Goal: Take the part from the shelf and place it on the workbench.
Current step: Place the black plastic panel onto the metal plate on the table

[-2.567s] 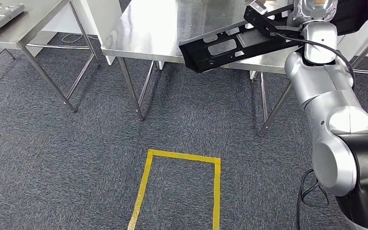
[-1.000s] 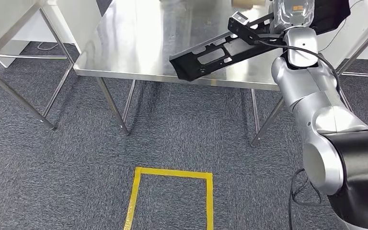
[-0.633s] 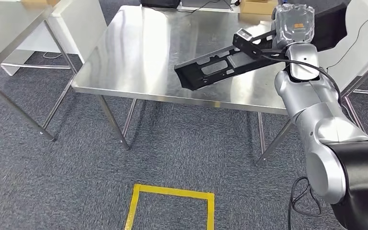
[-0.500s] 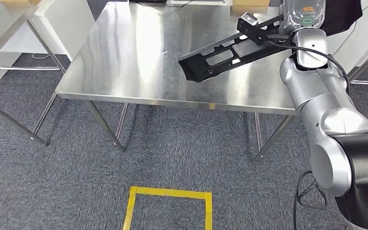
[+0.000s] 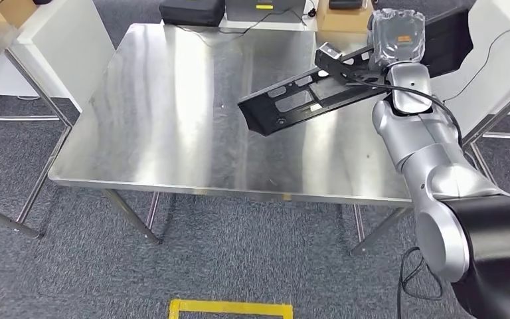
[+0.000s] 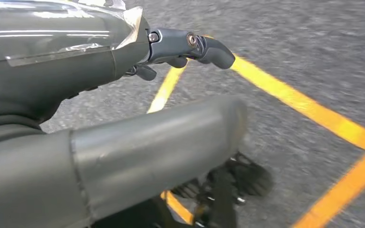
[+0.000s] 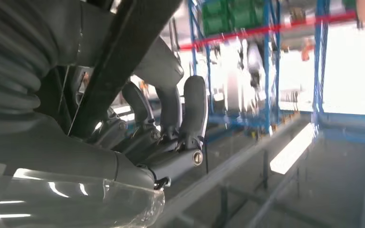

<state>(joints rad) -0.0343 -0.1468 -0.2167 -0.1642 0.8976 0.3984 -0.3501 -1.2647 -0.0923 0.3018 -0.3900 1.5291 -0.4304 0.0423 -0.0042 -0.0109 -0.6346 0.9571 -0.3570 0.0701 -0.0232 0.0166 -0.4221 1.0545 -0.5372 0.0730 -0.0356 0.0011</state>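
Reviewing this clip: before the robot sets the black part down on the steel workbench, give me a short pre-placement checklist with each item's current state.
1. Right hand holds the black part: ok.
2. Part is over the workbench, not the floor: ok.
3. Part is level for set-down: not ok, it tilts with its left end lower.
4. Bench surface under the part is bare: ok.
5. Part clear of the boxes at the bench's far edge: ok.
6. Left hand holds nothing, above the carpet: ok.
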